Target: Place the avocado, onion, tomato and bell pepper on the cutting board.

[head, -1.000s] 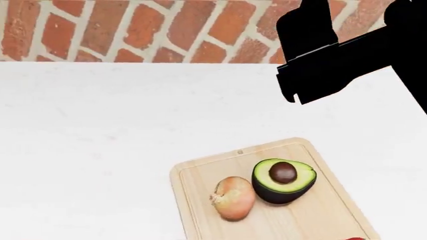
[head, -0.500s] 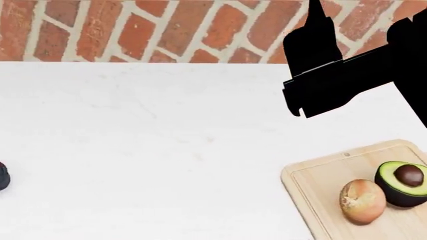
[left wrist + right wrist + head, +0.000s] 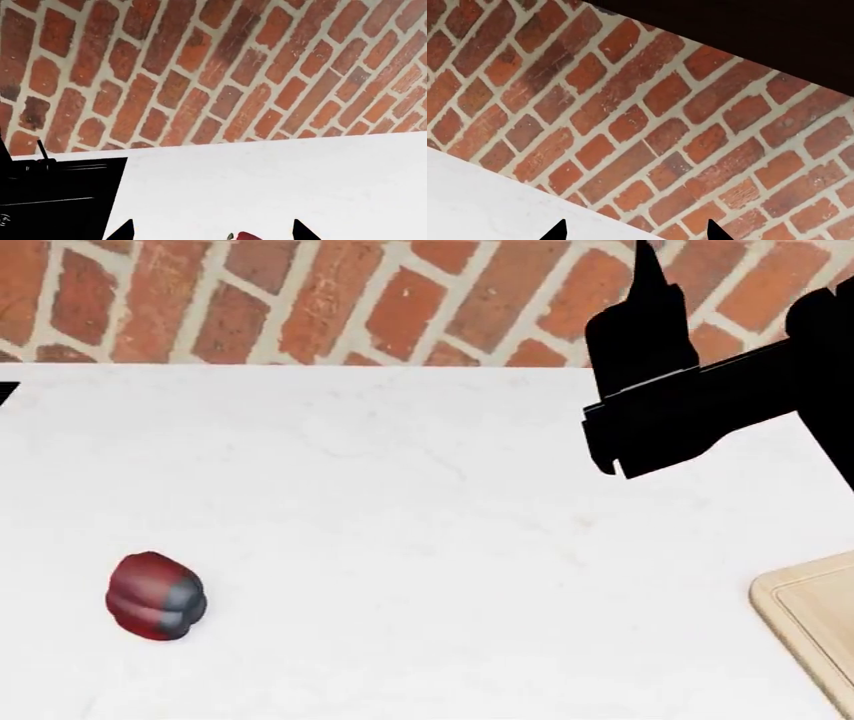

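Note:
A red bell pepper [image 3: 156,597] with dark patches lies alone on the white counter at the left of the head view. Only a corner of the light wooden cutting board [image 3: 817,625] shows at the right edge. My left gripper [image 3: 213,234] is open, and the bell pepper's [image 3: 251,236] red top with a bit of green stem peeks in between its fingertips. My right gripper [image 3: 636,233] is open and empty, raised and facing the brick wall. The right arm [image 3: 674,390] is a black shape at the upper right. The avocado, onion and tomato are out of view.
A red brick wall [image 3: 334,295] runs along the back of the white counter [image 3: 400,540]. A black boxy shape [image 3: 57,200] fills one lower corner of the left wrist view.
The head view has swung left: the board with the onion and avocado slid out past the right edge, and the bell pepper came into view at the left.

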You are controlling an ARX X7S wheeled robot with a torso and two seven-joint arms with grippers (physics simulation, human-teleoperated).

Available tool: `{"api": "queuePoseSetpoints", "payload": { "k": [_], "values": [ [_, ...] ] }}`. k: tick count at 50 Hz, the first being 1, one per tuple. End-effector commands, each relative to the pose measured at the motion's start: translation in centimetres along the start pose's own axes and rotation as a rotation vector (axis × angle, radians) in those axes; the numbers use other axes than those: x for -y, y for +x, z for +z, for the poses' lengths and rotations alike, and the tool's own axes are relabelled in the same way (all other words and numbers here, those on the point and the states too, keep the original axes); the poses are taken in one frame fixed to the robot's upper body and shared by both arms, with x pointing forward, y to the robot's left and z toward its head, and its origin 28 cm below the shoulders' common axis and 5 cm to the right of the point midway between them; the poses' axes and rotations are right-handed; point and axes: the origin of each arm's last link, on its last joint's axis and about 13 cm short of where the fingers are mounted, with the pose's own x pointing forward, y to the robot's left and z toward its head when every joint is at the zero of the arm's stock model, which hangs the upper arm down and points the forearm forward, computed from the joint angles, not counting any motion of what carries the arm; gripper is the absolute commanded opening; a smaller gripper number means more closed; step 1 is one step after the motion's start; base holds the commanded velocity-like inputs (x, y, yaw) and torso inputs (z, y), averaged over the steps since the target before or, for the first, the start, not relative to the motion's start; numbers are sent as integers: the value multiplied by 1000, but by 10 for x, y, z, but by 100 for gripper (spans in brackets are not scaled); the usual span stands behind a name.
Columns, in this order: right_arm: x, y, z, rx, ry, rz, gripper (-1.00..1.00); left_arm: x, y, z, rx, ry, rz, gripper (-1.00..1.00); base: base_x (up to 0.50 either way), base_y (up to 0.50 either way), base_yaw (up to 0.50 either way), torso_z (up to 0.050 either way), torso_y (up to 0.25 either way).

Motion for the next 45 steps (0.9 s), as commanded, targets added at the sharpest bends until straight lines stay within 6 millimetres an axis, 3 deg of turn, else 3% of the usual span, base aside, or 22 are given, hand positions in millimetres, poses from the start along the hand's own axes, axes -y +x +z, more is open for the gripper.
{"api": "queuePoseSetpoints", "payload": {
  "k": [1,21,45],
  "values": [
    [-1,6,1,21,-6,8,100,7,28,9,-23,58,-112,100,0,0,0,0,0],
    [1,16,-1,-11,5,4,100,32,88,31,-229,195,-385,100,0,0,0,0,0],
    [1,17,-5,-17,16,4,100,41,126,4,-357,384,-344,100,0,0,0,0,0]
  ]
}}
